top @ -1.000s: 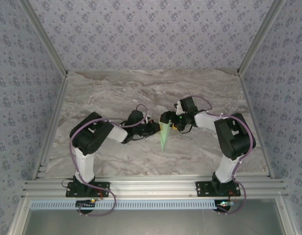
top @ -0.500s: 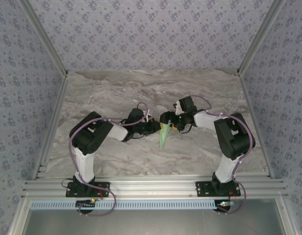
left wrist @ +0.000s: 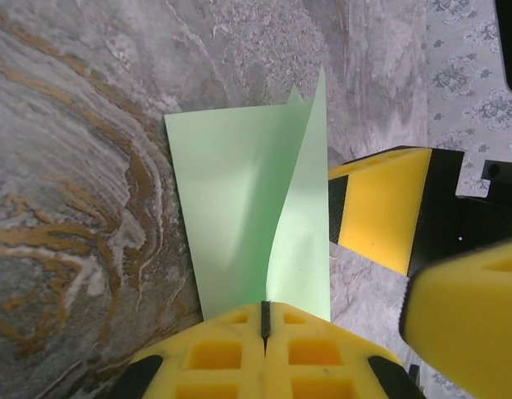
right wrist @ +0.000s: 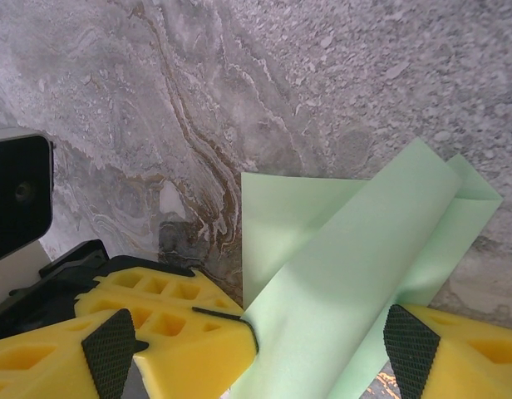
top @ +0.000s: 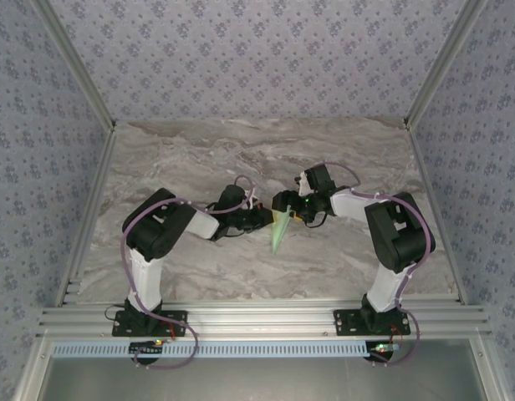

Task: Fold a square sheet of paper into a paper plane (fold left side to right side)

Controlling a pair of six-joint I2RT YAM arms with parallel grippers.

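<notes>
Pale green sheet of paper point(top: 278, 231) lies near the middle of the grey marbled surface point(top: 199, 159), between the two arms; from above it reads as a narrow wedge, wide at its far end and tapering to a point toward the near edge.

From the left wrist the sheet of paper point(left wrist: 231, 199) shows a flat panel lying on the surface and, on its right, a raised flap whose edge curves down into the slit between two yellow pads; the left claw point(left wrist: 264, 320) is pressed together on that flap, with no gap between its fingers; from above, the left claw point(top: 263, 219) meets the sheet's left side.

The right claw point(top: 284, 209) sits at the wide far end of the sheet, just across from the left one; its jaws stand well apart and clamp nothing; from the right wrist the sheet of paper point(right wrist: 322, 274) curls up as a loose roll that runs through the right claw point(right wrist: 318, 332), close by the tip of the yellow finger point(right wrist: 164, 324) on the right of that view; whether it touches that finger cannot be told.

Both arms reach inward from the near edge, elbows out; wallpapered walls point(top: 241, 58) with a small flower print stand around the surface, and an aluminium frame point(top: 257, 317) runs along its front.
</notes>
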